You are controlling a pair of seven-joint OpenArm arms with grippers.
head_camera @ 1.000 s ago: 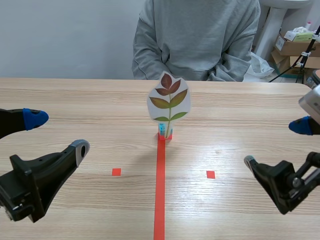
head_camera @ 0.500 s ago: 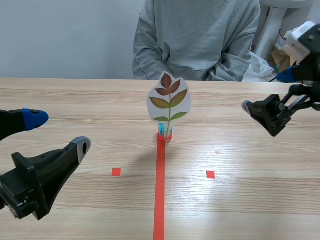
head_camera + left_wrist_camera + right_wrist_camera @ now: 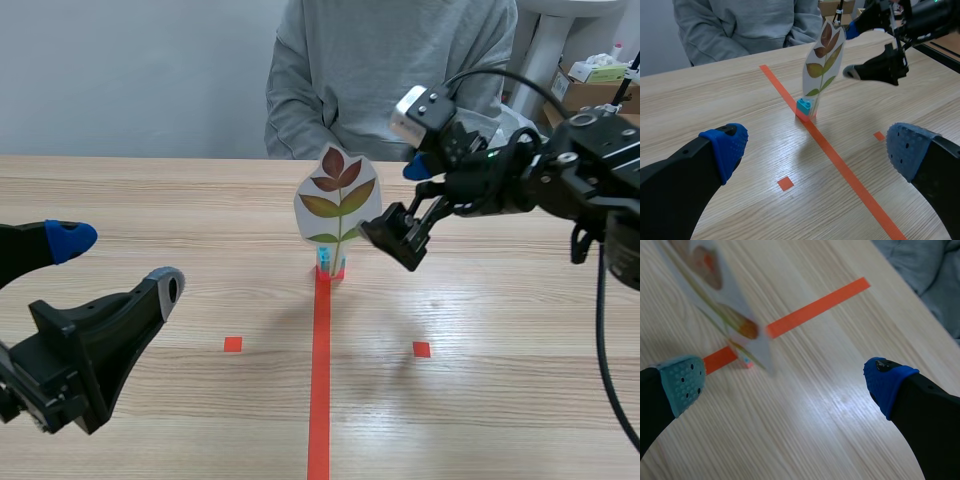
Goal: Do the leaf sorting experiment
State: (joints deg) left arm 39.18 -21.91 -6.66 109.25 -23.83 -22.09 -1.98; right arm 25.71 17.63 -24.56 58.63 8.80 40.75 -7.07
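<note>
A leaf card (image 3: 338, 205) with a red-green leaf sprig stands upright in a small blue holder (image 3: 328, 262) partway along the centre tape line. My right gripper (image 3: 408, 203) hangs open just right of the card, a little above the table. Through the right wrist view the card (image 3: 715, 295) lies ahead of the open fingers (image 3: 682, 382), nothing between them. My left gripper (image 3: 110, 265) stays open at the near left. From the left wrist view the card (image 3: 822, 67) stands ahead, with the right gripper (image 3: 860, 50) beside it.
A person in a grey sweater (image 3: 390, 70) sits across the table behind the card. Cardboard boxes (image 3: 590, 95) stand at the back right, off the table.
My right arm has come from the near right and swung left across the table to the card's right side. The left arm has barely moved. The card stands as before.
</note>
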